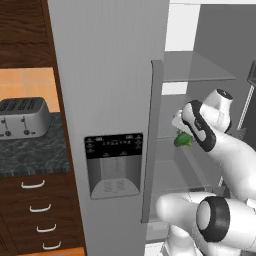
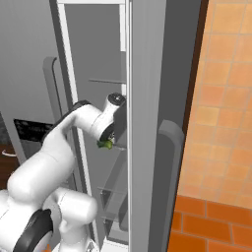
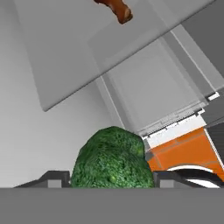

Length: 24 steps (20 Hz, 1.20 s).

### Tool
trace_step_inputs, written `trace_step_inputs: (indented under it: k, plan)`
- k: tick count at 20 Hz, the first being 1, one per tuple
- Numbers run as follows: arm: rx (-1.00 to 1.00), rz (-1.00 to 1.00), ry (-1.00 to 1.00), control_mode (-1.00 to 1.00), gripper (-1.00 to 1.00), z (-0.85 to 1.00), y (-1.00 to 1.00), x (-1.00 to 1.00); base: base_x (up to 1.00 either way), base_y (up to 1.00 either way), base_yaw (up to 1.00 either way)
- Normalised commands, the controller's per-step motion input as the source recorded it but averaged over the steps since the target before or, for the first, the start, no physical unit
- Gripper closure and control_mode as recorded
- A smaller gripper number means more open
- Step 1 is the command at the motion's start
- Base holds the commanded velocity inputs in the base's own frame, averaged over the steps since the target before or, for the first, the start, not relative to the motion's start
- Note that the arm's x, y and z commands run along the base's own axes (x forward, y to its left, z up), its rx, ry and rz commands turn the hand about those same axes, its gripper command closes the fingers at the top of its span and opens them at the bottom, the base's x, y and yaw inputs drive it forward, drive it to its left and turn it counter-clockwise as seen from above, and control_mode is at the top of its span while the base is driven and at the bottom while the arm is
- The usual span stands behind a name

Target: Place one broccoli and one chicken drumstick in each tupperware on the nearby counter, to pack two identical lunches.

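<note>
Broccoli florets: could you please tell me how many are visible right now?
1. The broccoli sits between the gripper fingertips, inside the open fridge. A second floret may be hidden elsewhere.

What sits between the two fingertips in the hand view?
A broccoli floret sits between the gripper's fingertips, seemingly held; the hand view shows it.

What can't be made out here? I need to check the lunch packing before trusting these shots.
- Gripper fingertips: cut off at the hand view's bottom; broccoli sits between them.
- Chicken drumstick: cropped by the hand view's top edge.
- Broccoli in the left base view: partly behind the arm.
- Toaster: cut by the left edge.
</note>
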Motion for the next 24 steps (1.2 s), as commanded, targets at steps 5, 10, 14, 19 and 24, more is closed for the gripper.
trace_step_inputs:
  k: [5,10,14,19,24]
  plan:
    - [-0.20,0.26,-0.02,-1.00,1.00,0.54,0.10,-0.70,0.00,0.00,0.00]
    - [-0.05,0.08,-0.10,-1.00,1.00,0.64,0.20,-0.69,0.00,0.00,0.00]
    - [-0.01,0.08,0.00,-1.00,1.00,0.32,0.56,-0.14,0.00,0.00,0.00]
    - [-0.01,0.08,0.00,-1.00,1.00,0.27,0.59,-0.06,0.00,0.00,0.00]
    - [-0.04,0.06,0.00,-1.00,1.00,0.06,0.36,-0.16,0.00,0.00,0.00]
